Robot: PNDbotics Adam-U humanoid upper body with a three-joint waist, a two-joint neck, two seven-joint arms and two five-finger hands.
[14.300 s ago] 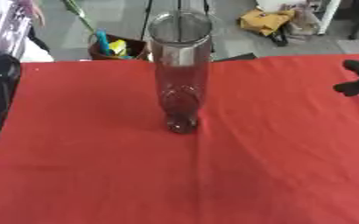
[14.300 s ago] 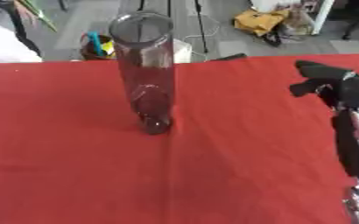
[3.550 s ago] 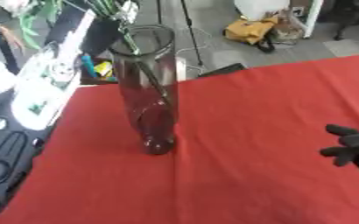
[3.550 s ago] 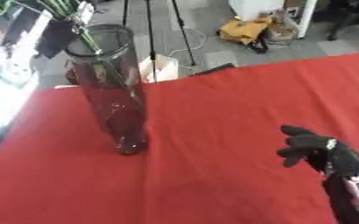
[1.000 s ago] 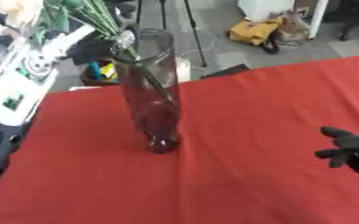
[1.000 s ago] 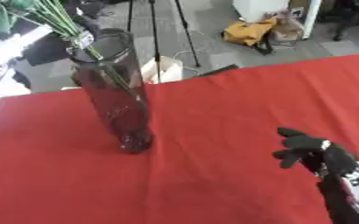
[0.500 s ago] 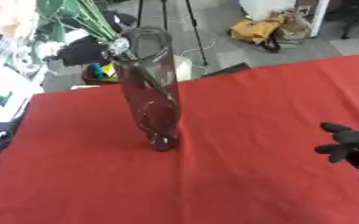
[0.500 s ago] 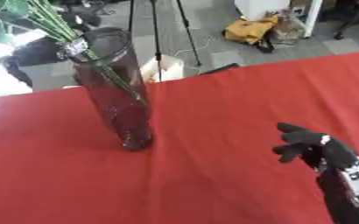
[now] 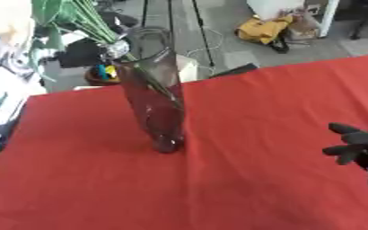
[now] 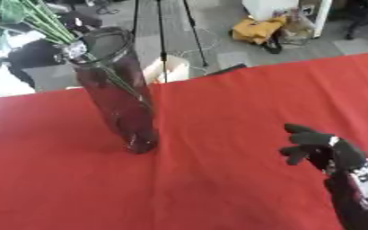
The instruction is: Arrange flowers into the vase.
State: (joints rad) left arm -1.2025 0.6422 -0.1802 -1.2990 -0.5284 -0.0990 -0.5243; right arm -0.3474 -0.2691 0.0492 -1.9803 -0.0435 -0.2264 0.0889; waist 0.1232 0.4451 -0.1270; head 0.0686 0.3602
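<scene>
since my right hand (image 10: pixel 322 146) sits nearest, low on the right side of the red tablecloth (image 9: pixel 242 179), i start there: its black fingers (image 10: pixel 299 129) are half curled and spread, holding nothing, the palm well above the cloth. it has come down a little over the last second, but it plays no part in the step under way.

well away from those fingers, across bare red cloth to my left and further out, stands the tall smoky clear glass vase (image 9: pixel 154 103). it leans now, its mouth tipped toward the far left, its round base on the cloth. a second ago it stood nearer upright, so the stems look to be pushing the rim as they go in, though part of that lean may be my head moving.

beyond the vase mouth is the bunch of green flower stems (image 9: pixel 93 28), with a small silvery band (image 9: pixel 116 48) at the rim. the lower stems now run down inside the glass, deeper than they did half a second ago. the leaves and upper parts rise out of sight at the top left. my left hand shows in both views, at the stems by the rim, though i cannot tell just how its fingers stand.

i judge the flowers nearly seated; the lean is the risk, and my free right hand could steady the glass.
</scene>
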